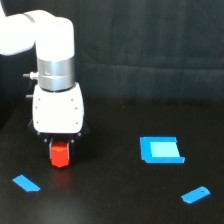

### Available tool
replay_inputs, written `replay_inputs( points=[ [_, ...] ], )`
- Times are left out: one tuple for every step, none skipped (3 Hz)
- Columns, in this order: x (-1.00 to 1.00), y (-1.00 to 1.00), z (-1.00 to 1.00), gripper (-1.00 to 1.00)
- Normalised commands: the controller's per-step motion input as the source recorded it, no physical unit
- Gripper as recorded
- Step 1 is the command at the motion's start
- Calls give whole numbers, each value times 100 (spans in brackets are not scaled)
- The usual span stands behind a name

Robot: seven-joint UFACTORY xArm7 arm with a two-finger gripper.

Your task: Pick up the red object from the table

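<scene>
The red object (60,156), a small red-orange faceted block, sits directly under the white arm at the exterior view's left. My gripper (61,144) points straight down over it. The two short dark fingers (50,142) flank the block's top and press against its sides, so the gripper is shut on it. Most of the block shows below the fingertips. Its underside is very close to the black table (110,200); I cannot tell whether it touches the surface.
Flat blue pieces lie around: a small slanted strip (26,183) at front left, a larger square piece (160,150) at the right, and a small strip (195,195) at front right. A dark backdrop rises behind the table.
</scene>
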Motion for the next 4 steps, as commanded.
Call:
replay_inputs(
  points=[
    [22,-1,100,-93],
    [45,29,98,-100],
    [19,31,93,-100],
    [16,23,99,-93]
  ],
)
